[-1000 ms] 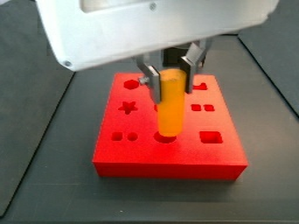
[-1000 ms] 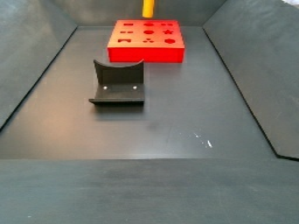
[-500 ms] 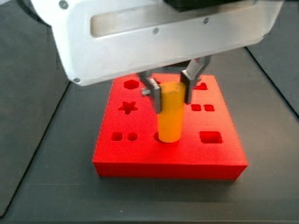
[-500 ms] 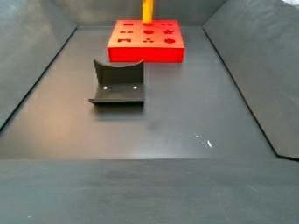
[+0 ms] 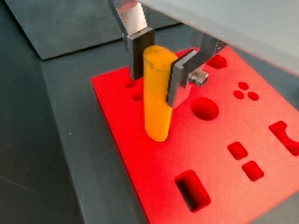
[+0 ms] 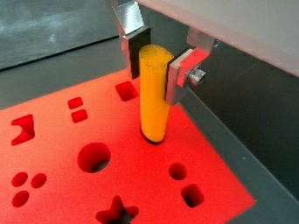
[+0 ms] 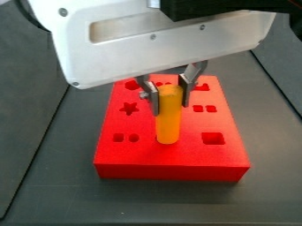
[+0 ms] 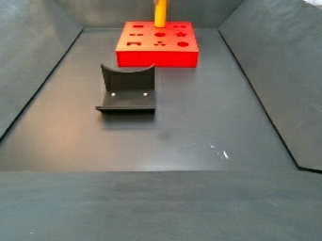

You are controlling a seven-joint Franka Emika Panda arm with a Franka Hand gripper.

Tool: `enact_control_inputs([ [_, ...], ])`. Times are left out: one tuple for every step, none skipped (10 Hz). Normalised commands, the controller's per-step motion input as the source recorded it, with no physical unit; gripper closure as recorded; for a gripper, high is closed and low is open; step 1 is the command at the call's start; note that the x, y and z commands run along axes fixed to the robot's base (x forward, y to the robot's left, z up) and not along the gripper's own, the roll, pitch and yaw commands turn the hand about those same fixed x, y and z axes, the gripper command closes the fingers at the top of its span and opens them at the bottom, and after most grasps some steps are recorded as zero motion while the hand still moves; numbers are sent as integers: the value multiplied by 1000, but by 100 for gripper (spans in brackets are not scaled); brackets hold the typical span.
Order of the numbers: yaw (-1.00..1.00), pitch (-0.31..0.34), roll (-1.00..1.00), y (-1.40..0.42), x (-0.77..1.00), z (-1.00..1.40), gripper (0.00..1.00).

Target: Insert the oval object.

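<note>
The gripper [image 5: 160,59] stands over the red block [image 7: 172,152], its fingers [image 6: 184,74] clamped on the upper part of the oval object [image 6: 155,96], which stands upright with its lower end in or right at a hole near the block's edge. The insertion looks begun but not finished: most of the peg stands above the block in both wrist views, so pushing it down and letting go appear left. The fixture [image 8: 127,89] stands apart on the dark surface [image 8: 164,141].

The gripper [image 5: 163,59] is hanging over the red block [image 5: 251,188], its silver fingers [image 5: 184,72] clamping the upright oval object [image 5: 156,96], whose lower end is meeting the block's top.
</note>
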Motion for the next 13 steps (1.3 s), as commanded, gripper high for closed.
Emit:
enact_control_inputs([
  [-40,9,141,0,0,-154,100],
  [-74,0,131,-34,0,-203,100],
  [-149,0,109,-63,0,-271,100],
  [-203,0,30,0,-100,-274,100],
  [-146,-1,27,-34,46,-269,100],
  [-186,0,50,-49,269,-351,100],
  [-203,0,73,-31,266,-466,100],
  [-180,0,79,0,254,-637,100],
  [-183,10,84,-14,309,-709,100],
  [-91,1,111,0,0,-671,100],
  [-11,0,180,0,-194,-449,100],
  [0,6,19,0,0,0,100],
  [0,0,0,0,0,0,100],
])
